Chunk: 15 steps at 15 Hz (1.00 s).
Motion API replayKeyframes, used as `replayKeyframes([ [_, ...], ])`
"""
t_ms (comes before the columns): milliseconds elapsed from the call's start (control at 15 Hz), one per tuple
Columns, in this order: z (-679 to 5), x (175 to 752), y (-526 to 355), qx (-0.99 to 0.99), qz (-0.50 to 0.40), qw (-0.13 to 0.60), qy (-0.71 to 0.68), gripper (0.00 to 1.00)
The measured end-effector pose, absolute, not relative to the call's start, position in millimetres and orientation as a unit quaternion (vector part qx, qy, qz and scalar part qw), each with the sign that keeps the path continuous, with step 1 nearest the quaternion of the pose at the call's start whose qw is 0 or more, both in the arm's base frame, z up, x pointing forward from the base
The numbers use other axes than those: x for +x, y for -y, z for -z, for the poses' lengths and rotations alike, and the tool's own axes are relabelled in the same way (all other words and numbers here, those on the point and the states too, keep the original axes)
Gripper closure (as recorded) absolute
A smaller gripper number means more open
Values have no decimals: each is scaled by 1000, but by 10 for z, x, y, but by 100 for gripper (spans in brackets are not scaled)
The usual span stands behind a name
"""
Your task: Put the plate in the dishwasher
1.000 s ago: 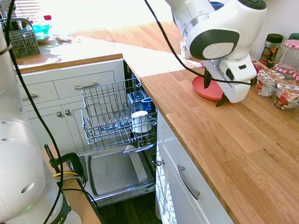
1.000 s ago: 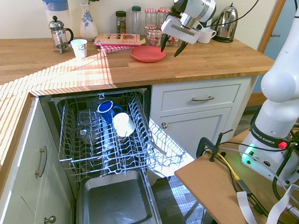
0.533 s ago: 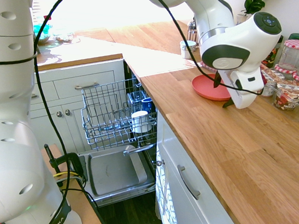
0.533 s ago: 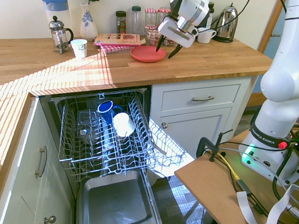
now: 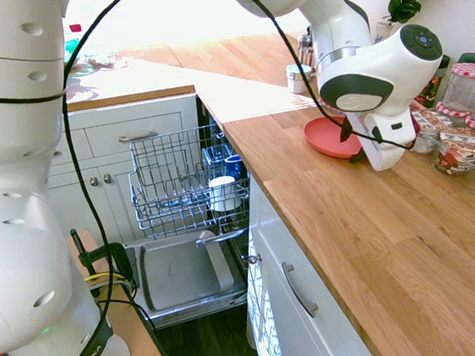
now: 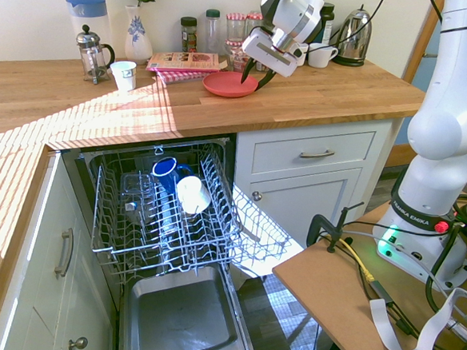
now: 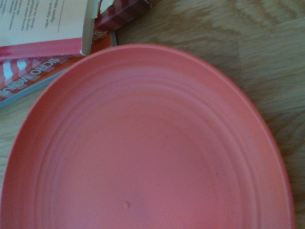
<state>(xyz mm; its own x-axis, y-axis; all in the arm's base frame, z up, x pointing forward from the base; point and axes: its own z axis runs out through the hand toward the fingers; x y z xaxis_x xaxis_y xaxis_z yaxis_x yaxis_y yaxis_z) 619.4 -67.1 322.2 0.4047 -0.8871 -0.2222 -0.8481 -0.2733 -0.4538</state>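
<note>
One pincer, two fingers parted — over one coral plate; two mugs — blue, white — in one dishwasher.

The plate is smooth coral-pink plastic, softly matt, with shallow moulded rings. Under it, the bench is pale brown wood with visible grain and a low sheen. Beside the plate lie books of printed paper, their covers smooth. The dishwasher has a grey, smooth inner door and a rack of thin, shiny metal wire. The kettle is polished, mirror-like metal. The jars are clear and glossy. Smooth white cupboards carry handles of grey metal. The arm has a smooth white shell.
</note>
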Motion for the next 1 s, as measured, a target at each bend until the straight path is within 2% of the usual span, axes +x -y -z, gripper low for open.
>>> replayKeyframes([
  [800, -3187, 6247, 605, -797, 40, 259, -544, 100],
  [1000, -3754, 6264, 382, -828, 73, 217, -512, 100],
])
